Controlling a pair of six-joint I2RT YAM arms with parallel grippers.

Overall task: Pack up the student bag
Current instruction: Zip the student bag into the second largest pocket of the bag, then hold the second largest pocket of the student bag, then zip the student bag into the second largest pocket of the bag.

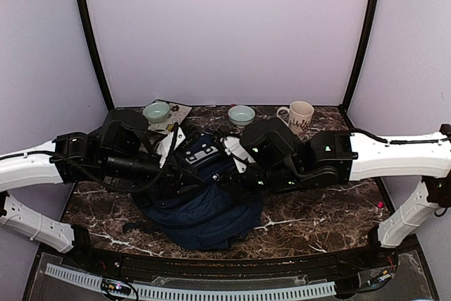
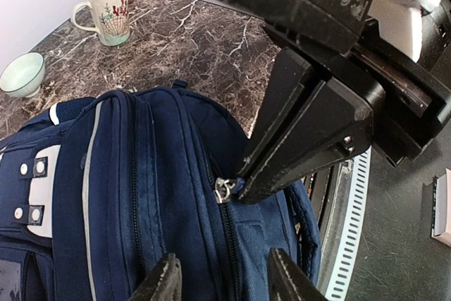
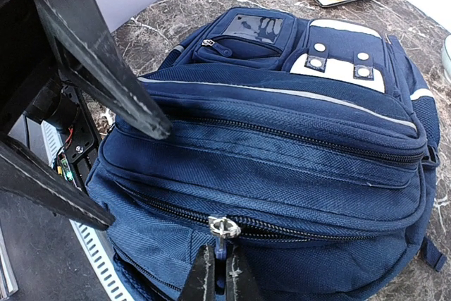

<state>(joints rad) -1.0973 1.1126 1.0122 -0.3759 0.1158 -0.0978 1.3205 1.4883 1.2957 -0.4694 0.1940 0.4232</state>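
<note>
Marbled dark worktop carries the student bag, ribbed navy fabric, at centre. Seen from above, both arms hide its 12 o'clock half. I read right pincer clamped on the metal zipper pull, left pincer apart.

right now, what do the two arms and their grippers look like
Both arms match: the left arm and right arm have white outer links and bulky black joints near the wrists, with thin black cables running along the white shells. Small green lights glow on the right arm's black housings. The left gripper and right gripper each have two flat, matte black, tapering fingers.
</note>
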